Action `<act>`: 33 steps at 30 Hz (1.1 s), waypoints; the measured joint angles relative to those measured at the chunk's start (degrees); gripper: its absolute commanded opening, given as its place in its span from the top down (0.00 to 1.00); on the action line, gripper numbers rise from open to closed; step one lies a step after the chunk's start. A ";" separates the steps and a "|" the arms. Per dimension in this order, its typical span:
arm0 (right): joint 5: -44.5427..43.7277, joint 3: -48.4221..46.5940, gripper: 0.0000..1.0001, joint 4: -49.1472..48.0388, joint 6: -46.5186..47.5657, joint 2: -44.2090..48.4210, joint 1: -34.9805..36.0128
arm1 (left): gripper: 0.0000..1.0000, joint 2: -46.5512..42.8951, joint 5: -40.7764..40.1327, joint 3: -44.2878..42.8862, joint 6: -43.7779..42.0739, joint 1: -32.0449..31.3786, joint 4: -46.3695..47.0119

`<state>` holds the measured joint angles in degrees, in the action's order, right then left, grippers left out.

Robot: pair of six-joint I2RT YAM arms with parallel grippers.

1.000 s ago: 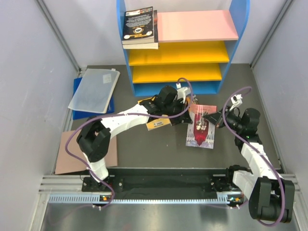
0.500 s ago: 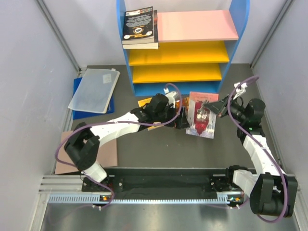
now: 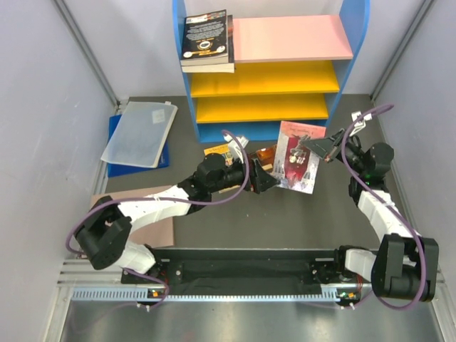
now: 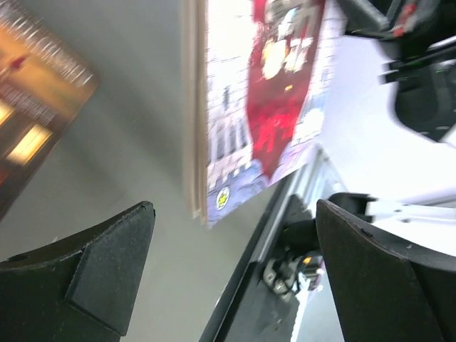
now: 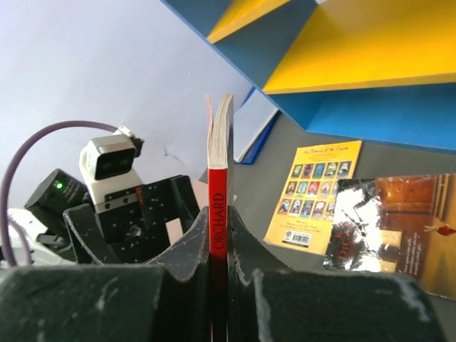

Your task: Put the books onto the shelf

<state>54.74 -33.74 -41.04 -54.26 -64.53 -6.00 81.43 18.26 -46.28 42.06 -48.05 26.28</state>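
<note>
The right gripper (image 5: 217, 217) is clamped on the pale book (image 5: 219, 135), whose red spine reads "ORCHARD". The left gripper (image 4: 234, 210), just left, stands wide apart.

Yellow book (image 5: 313, 189) flat on table (image 3: 242, 221)

A robot test cell in a lab is shown. A dark table (image 3: 285, 221) is walled by plain pale panels (image 3: 43, 107). Behind the jaws, the left arm (image 3: 153, 206) and right arm (image 3: 374, 210) are bolted to an aluminium rail (image 3: 78, 274).
</note>
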 measured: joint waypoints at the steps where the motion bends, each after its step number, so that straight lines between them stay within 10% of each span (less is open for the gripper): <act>1: 0.42 0.00 1.00 -2.23 -1.53 -0.66 0.00 | 0.01 0.61 0.57 0.00 0.42 0.00 2.01; 14: 3.30 0.00 1.00 -13.14 -9.44 -2.49 0.37 | 0.09 9.11 2.49 -0.52 4.98 0.00 11.32; 21: 3.69 0.00 1.00 -13.79 -9.90 -2.51 0.63 | 0.53 11.28 3.69 -2.73 7.08 0.00 12.81; 25: 3.72 0.02 1.00 -13.92 -9.86 -2.51 0.59 | 1.00 12.09 5.01 -3.87 8.44 -0.04 13.42; 32: 3.19 0.02 0.99 -13.88 -8.74 -2.78 0.48 | 1.00 11.93 6.54 -4.61 9.49 0.22 12.33; 33: 3.06 0.02 0.81 -13.33 -8.24 -2.78 0.48 | 1.00 11.47 6.47 -4.76 9.14 0.22 11.21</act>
<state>57.80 -33.71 -54.37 -62.50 -67.31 -5.52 92.90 24.73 -51.05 51.20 -47.83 37.50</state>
